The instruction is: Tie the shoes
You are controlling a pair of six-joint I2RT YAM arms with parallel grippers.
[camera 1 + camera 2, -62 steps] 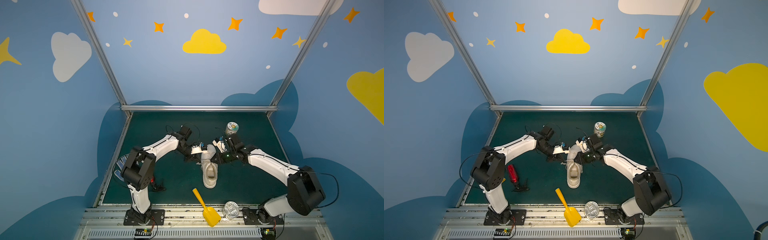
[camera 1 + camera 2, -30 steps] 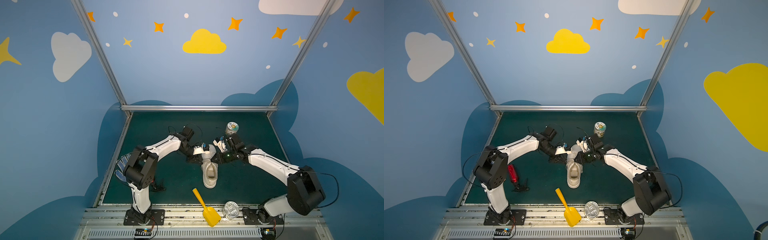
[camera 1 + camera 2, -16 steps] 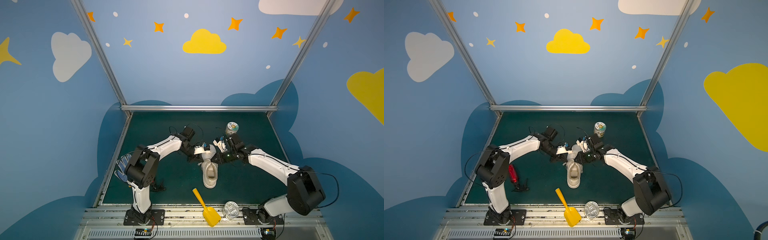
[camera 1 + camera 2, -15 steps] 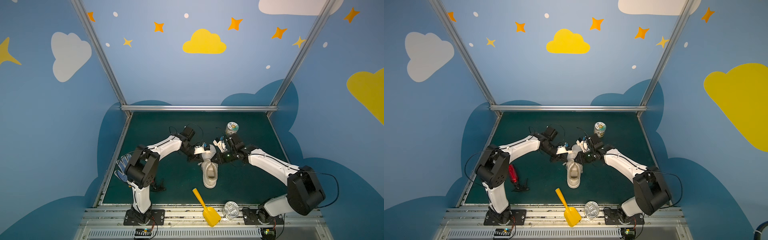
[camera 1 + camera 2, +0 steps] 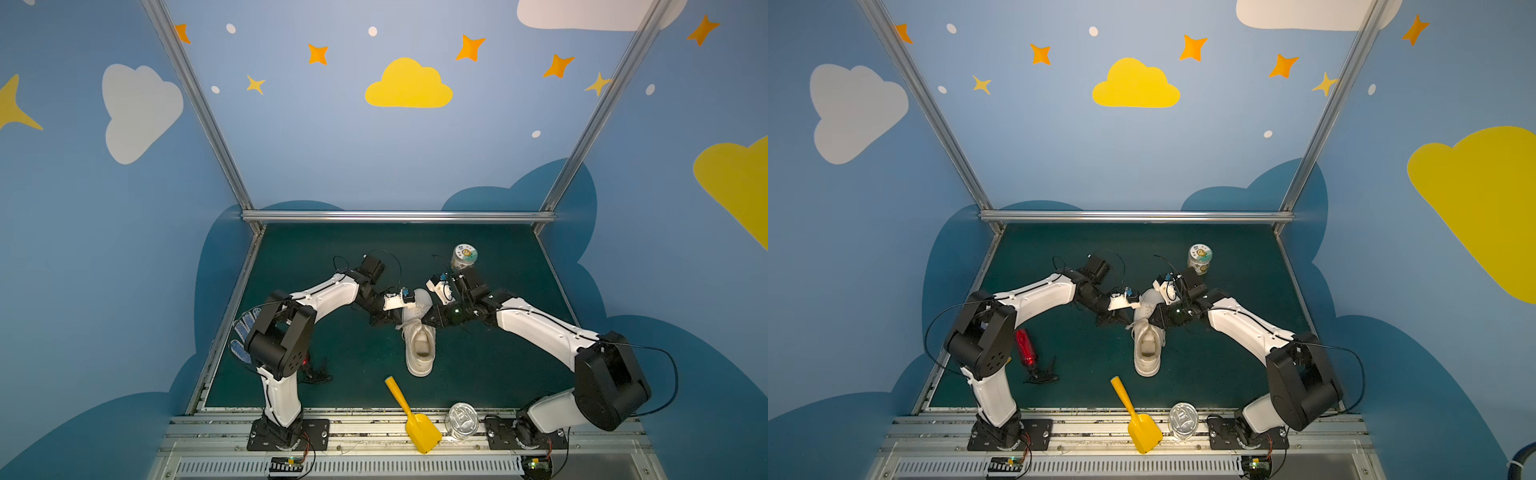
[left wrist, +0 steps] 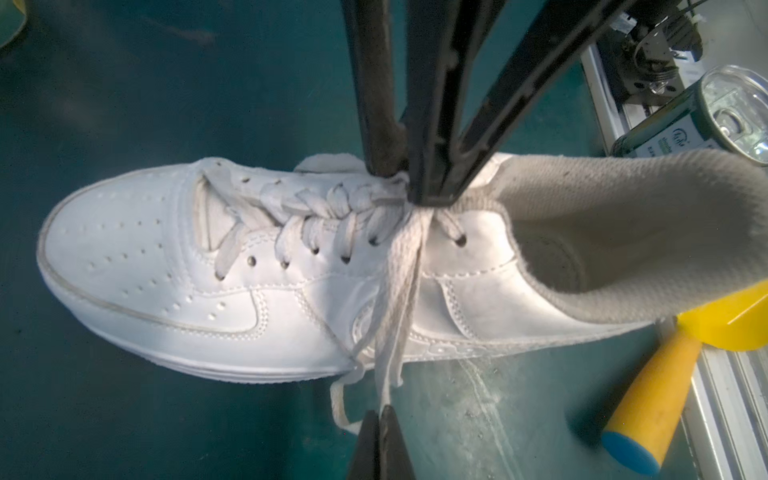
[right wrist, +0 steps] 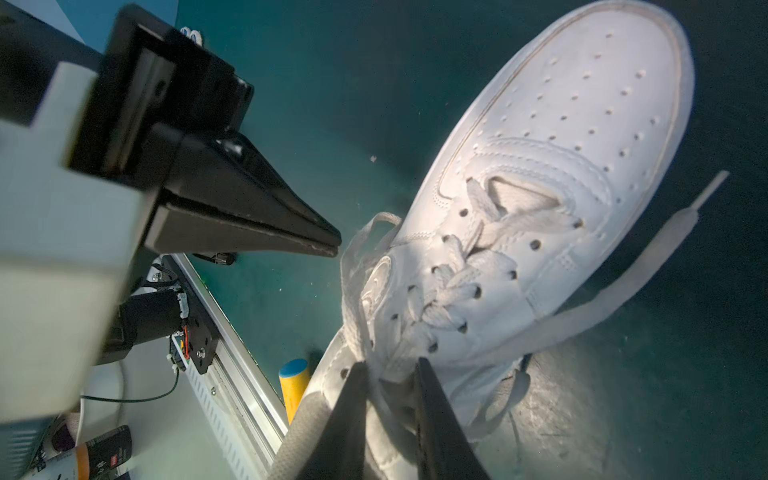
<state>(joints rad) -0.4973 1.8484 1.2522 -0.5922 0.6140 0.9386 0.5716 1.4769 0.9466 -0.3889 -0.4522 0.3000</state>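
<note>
Left pincer (image 7: 332, 248) pinching shut on the white low-top leather sneaker's (image 6: 291, 266) flat lace (image 6: 390, 332); right pincer (image 7: 390, 374) straddling, part-open, the lace knot.

Left claw (image 7: 332, 247) pinched closed; right claw (image 6: 415, 183) slightly parted, apparently gripping; arms reaching inward

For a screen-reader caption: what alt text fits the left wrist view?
A white sneaker lies on a green mat, its laces hanging down its side. The left claw, shut, sits by the hanging laces; the right claw meets the top lacing. A yellow scoop and a can lie beyond the heel.
</note>
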